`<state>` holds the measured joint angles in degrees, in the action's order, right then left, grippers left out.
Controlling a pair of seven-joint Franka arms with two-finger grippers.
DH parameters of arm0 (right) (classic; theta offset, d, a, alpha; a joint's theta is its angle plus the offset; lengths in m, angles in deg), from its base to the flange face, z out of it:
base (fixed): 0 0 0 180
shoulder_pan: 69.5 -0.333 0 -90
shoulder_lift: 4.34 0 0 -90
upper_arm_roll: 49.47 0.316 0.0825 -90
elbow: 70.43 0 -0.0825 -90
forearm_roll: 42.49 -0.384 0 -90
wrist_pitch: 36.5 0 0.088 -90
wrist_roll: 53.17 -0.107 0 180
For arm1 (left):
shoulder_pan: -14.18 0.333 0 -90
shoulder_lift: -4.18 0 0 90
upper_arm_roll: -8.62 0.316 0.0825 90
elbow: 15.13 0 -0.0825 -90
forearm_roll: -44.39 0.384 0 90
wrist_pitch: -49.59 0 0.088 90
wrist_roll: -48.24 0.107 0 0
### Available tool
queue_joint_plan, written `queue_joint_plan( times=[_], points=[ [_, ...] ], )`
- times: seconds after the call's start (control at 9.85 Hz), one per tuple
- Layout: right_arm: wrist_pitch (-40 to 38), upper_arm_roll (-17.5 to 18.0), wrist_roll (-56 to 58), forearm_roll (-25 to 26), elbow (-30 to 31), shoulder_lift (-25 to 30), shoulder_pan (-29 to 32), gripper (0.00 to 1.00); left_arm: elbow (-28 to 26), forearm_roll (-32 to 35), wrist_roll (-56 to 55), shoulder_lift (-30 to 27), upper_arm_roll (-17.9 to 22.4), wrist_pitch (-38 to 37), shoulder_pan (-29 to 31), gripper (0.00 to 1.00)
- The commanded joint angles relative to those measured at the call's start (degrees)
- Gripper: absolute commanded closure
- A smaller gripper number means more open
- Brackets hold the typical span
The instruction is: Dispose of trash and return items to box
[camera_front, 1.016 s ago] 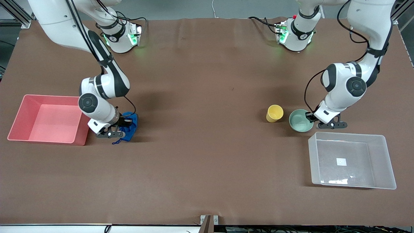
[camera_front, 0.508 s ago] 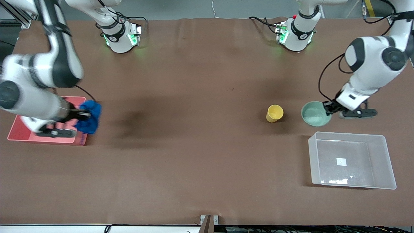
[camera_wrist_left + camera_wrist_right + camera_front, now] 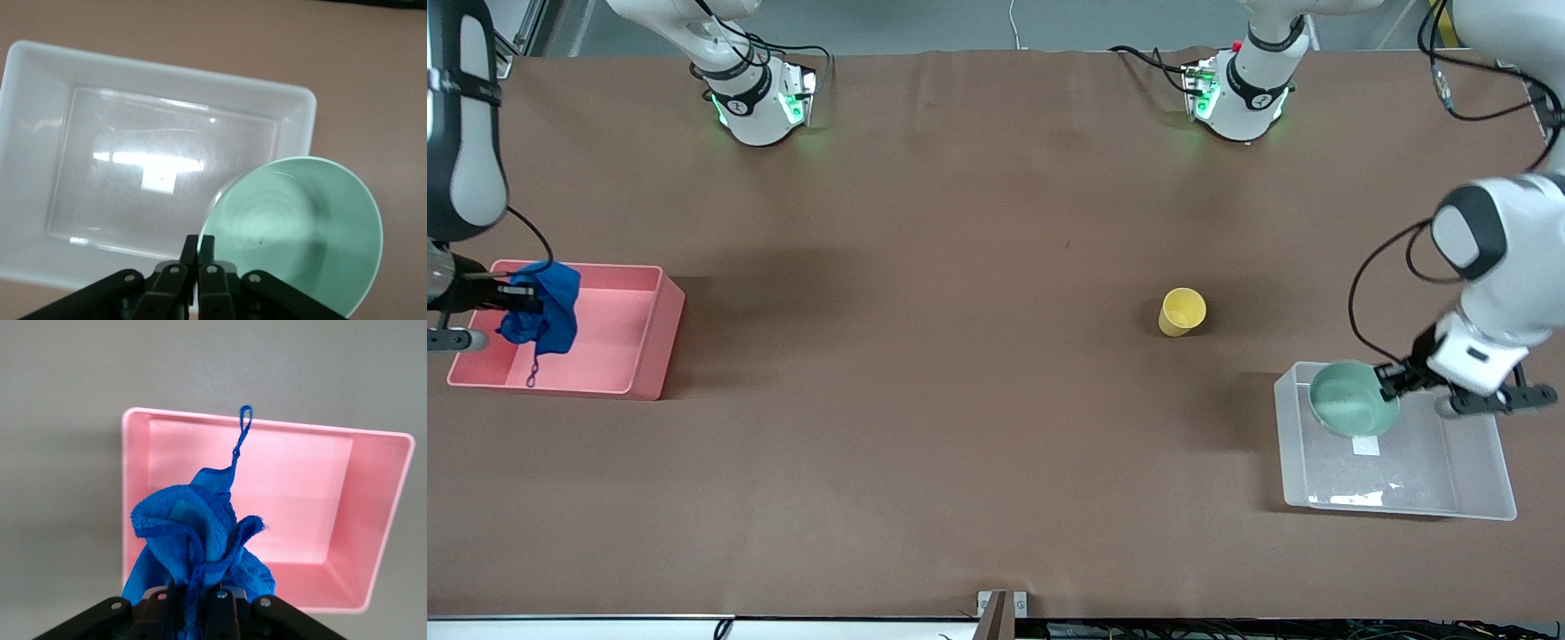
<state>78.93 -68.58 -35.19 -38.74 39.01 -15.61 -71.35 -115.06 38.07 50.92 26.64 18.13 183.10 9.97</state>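
My right gripper point(image 3: 505, 302) is shut on the blue cloth wad point(image 3: 544, 309) and holds it in the air over the pink bin point(image 3: 649, 342); its string dangles down. In the right wrist view the cloth point(image 3: 200, 540) hangs from the gripper point(image 3: 198, 595) above the pink bin point(image 3: 373, 520). My left gripper point(image 3: 1389, 380) is shut on the rim of the mint-green bowl point(image 3: 1352, 398) and holds it over the clear box point(image 3: 1489, 484), at the corner toward the yellow cup. The left wrist view shows the bowl point(image 3: 300, 233), the gripper point(image 3: 199, 248) and the box point(image 3: 33, 80) below. The yellow cup point(image 3: 1183, 311) stands on the table.
The brown table mat point(image 3: 960, 400) is bare but for the yellow cup between the two bins. The clear box has a white label point(image 3: 1366, 444) on its bottom. The arm bases point(image 3: 756, 98) stand along the table edge farthest from the front camera.
My right gripper lifted the blue cloth off the table and carried it over the pink bin. My left gripper lifted the green bowl from beside the cup and carried it over the clear box.
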Motion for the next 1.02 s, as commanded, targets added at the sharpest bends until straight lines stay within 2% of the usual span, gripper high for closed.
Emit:
queue_joint_plan(
  times=[0.0, 0.1, 0.2, 0.3, 0.41, 0.61, 0.71, 0.81, 0.91],
  points=[
    [14.4, -1.5, 2.2, 0.7, 10.3, 0.1, 0.3, 0.95, 12.5, -2.5, 3.5, 12.2, 1.7, -3.3, 0.4, 1.0],
    [20.9, -1.7, 2.5, 0.7, 13.5, -1.7, 0.7, 0.93, 13.6, -3.9, 5.3, 14.3, 2.6, -3.4, 0.9, 1.0],
    [26.5, -1.7, 3.5, 0.6, 16.7, -3.0, 1.9, 0.66, 13.6, -6.0, 8.9, 15.7, 3.6, -3.4, 1.3, 1.0],
    [30.3, -1.7, 3.5, 0.4, 19.0, -3.5, 2.0, 0.2, 13.5, -7.8, 12.6, 16.1, 4.1, -3.3, 1.3, 1.0],
    [31.4, -1.7, 3.5, 0.4, 19.2, -4.1, 2.1, 0.0, 11.9, -8.3, 13.9, 16.1, 4.2, -3.3, 1.3, 1.0],
    [28.4, -1.6, 2.9, 0.4, 18.8, -3.0, 1.6, 0.0, 10.2, -8.3, 15.3, 18.0, 4.2, -2.4, 1.2, 1.0],
    [24.9, -1.4, 2.8, 0.1, 17.7, -0.1, 1.6, 0.0, 10.1, -8.3, 15.6, 19.2, 4.1, -1.4, 1.2, 0.98],
    [18.8, -0.2, 1.1, -0.1, 15.6, 4.2, 1.6, 0.0, 9.1, -8.2, 16.0, 19.2, 4.1, -1.5, 1.2, 0.94],
    [10.2, 3.9, -6.0, -0.1, 11.0, 6.9, 2.4, 0.0, 7.8, -8.0, 16.7, 19.3, 4.2, -1.3, 1.3, 0.9]
  ],
)
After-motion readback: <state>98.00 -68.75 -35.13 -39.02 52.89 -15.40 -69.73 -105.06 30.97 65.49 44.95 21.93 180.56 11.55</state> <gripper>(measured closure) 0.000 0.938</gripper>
